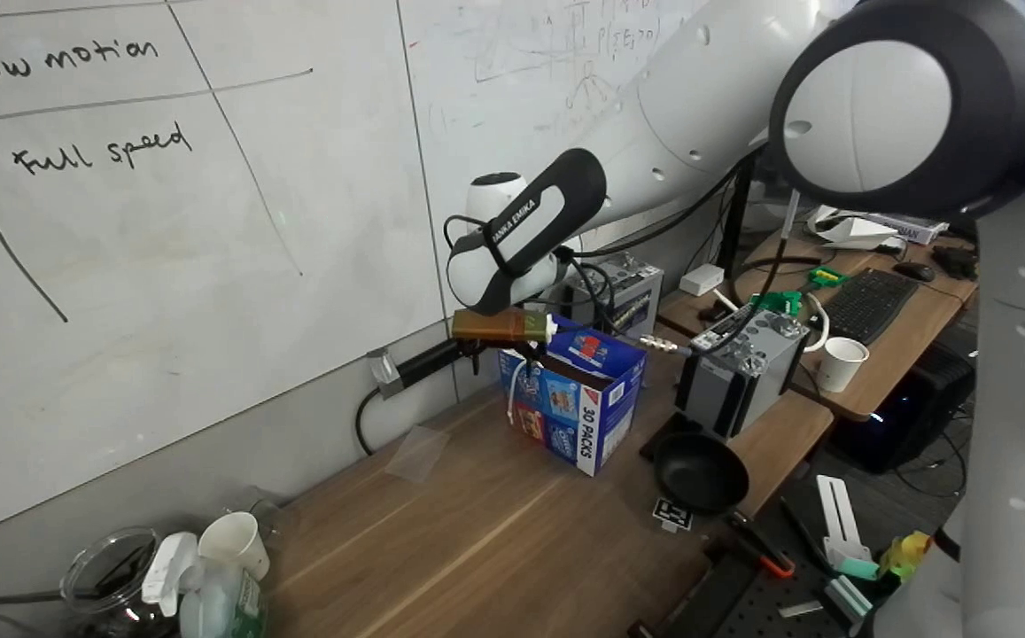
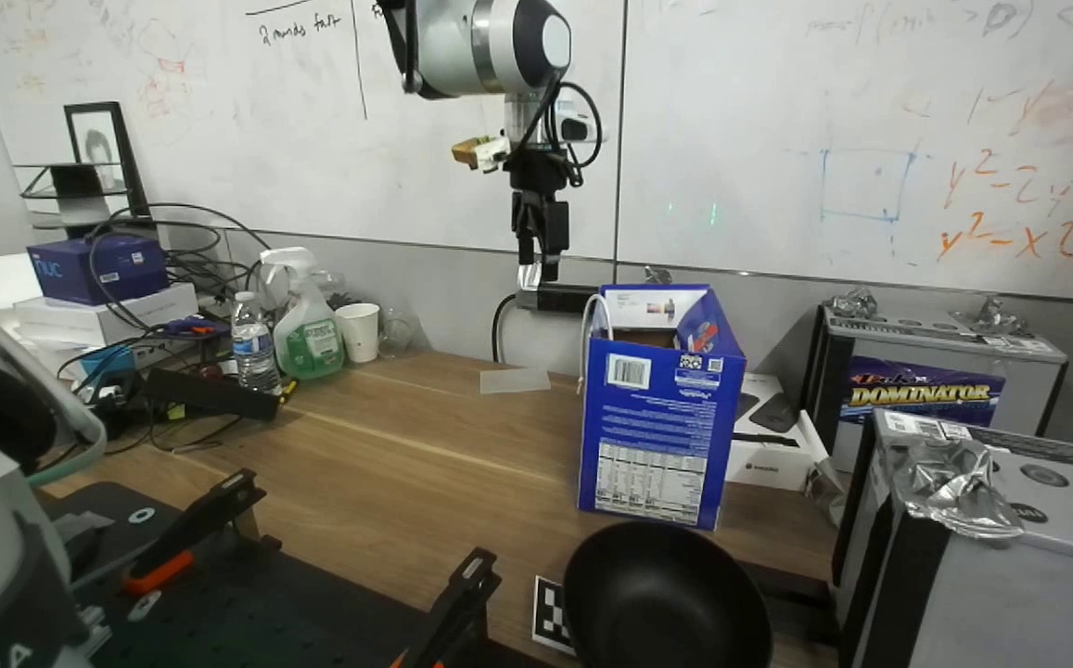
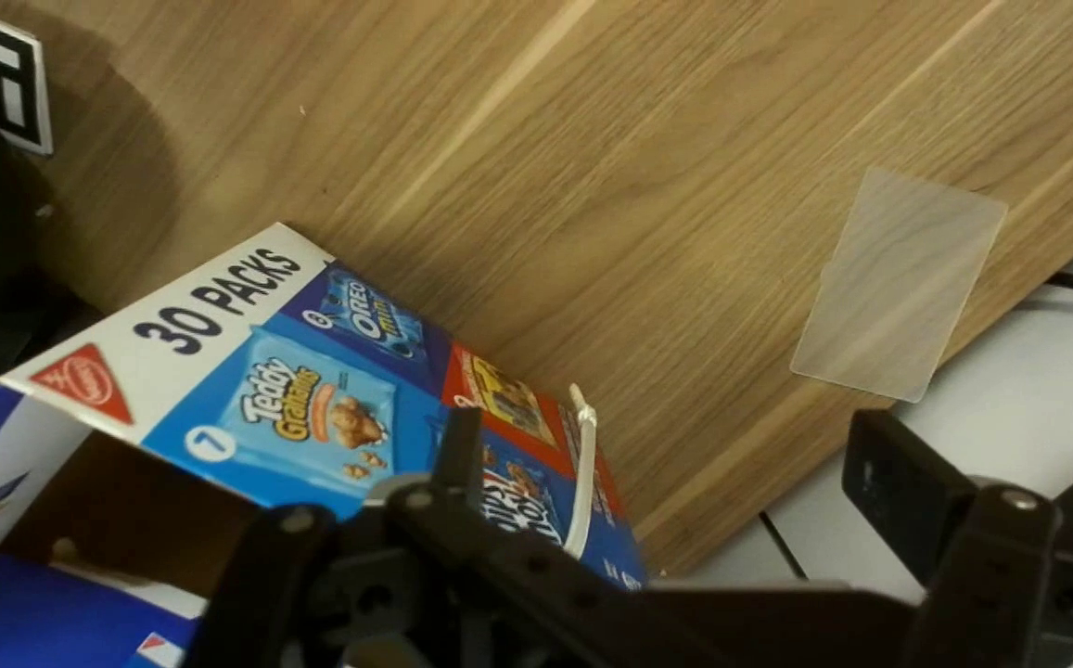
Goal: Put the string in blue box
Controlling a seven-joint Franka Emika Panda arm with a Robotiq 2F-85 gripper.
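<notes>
The blue box (image 1: 562,409) stands upright on the wooden table with its top open; it also shows in an exterior view (image 2: 657,408) and the wrist view (image 3: 313,394). The white string (image 2: 584,345) hangs over the box rim, with a short knotted end down the outside wall, also seen in an exterior view (image 1: 513,394) and the wrist view (image 3: 582,473). The rest of the string is hidden, and I cannot see it inside the box. My gripper (image 2: 539,258) is above and beside the box. Its fingers are wide apart and empty in the wrist view (image 3: 675,464).
A black pan (image 2: 666,594) lies in front of the box. Grey battery boxes (image 2: 1009,520) stand beside it. A clear plastic sheet (image 3: 902,288) lies near the table's back edge. A spray bottle (image 2: 309,325) and a white cup (image 2: 358,331) stand farther along. A whiteboard wall (image 1: 211,266) rises behind.
</notes>
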